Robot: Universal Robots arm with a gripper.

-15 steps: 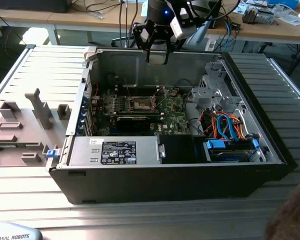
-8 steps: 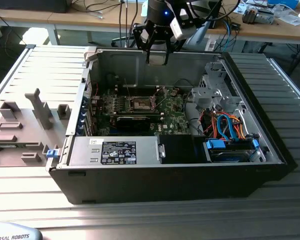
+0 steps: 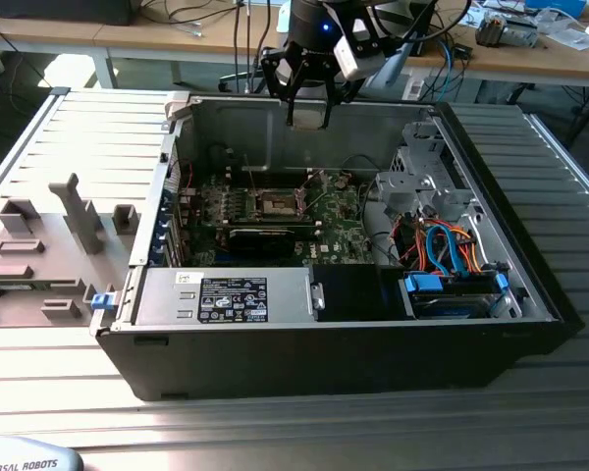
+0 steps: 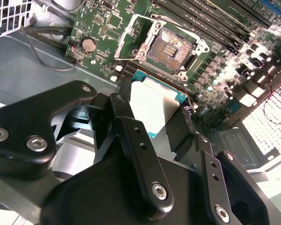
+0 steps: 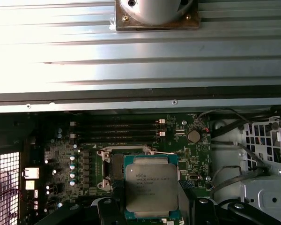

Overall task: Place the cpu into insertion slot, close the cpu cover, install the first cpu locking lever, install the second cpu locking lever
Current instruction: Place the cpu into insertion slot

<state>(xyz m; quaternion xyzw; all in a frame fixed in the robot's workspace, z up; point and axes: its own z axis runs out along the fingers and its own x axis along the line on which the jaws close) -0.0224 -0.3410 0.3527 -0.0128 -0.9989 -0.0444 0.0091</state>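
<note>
Grey ribbed metal makes up the worktop [image 3: 275, 422] under me. It carries a black computer case [image 3: 324, 363] lying on its side with the open face up. Behind it stand wooden benches [image 3: 177, 39] strewn with cables. Toward the exterior view's left of the case sits a grey fixture plate [image 3: 39, 245] with several upright grey holders on it.

Inside the case a green motherboard [image 3: 339, 221] lies flat on the case floor. A silver power supply [image 3: 226, 294] fills the near corner on the exterior view's left. Orange and blue cables [image 3: 447, 245] run down to a blue-tabbed drive bay [image 3: 452, 294] on the exterior view's right, with a bare metal cage [image 3: 422, 172] behind them. In the first wrist view, black memory slots [image 5: 117, 129] run in rows beside the socket area, and a round coin cell [image 5: 193, 136] sits near them.

My jaws are clamped on the cpu [image 5: 151, 187], gripping it by two opposite edges with its metal top facing the first wrist camera. In the exterior view I hang over the rear wall of the case, well above the board. The insertion slot [image 4: 171, 47] lies bare, its dark contact field showing. The cpu cover [image 4: 124, 40] is swung up and stands tilted at one side of it. The cpu is apart from the slot, held in the air.
</note>
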